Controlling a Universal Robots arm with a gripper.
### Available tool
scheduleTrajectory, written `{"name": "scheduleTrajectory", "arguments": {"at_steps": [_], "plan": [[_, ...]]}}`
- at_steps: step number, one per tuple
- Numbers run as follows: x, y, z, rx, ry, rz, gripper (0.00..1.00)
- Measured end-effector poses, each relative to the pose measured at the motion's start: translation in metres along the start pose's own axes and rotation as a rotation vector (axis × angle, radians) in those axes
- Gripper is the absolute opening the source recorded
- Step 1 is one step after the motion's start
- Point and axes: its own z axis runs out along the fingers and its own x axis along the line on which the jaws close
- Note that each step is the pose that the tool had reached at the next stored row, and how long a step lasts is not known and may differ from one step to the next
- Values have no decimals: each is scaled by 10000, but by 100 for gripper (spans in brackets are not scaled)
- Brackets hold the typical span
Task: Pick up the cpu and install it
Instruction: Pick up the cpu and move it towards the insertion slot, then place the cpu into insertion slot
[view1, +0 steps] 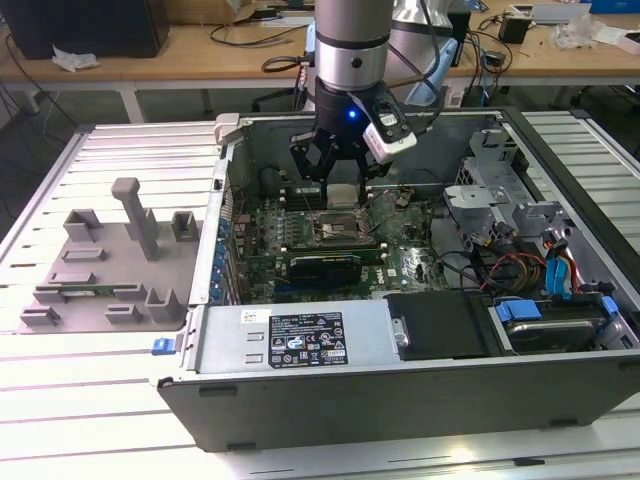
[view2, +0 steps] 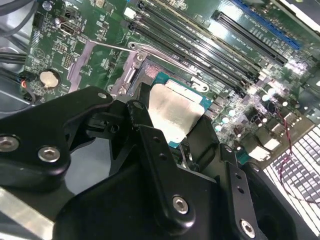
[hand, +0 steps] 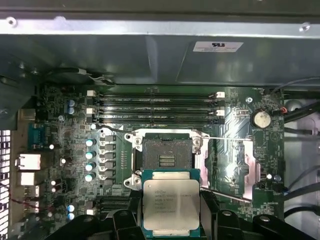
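Ribbed metal surface (view1: 110, 400), open case (view1: 420, 400): cpu held just short of its socket.
Hand (view1: 341, 180) pinches the cpu (hand: 171, 205) flat by two opposite edges, beside the open socket (hand: 167, 152); best to centre it, square the corners, then lower it level without dragging sideways.

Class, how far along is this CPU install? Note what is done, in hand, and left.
Done: the cpu is picked up, gripped by the claw inside the computer case. In hand: it hangs over the motherboard, just off the socket. Left: the socket lies open and empty, so the cpu is not yet seated.
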Motion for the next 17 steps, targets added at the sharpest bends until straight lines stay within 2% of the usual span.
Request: {"name": "scheduleTrajectory", "arguments": {"at_steps": [2, 17], "plan": [[-3, -1, 30, 0, 1, -28, 55], [-31, -1, 34, 0, 2, -77, 55]]}}
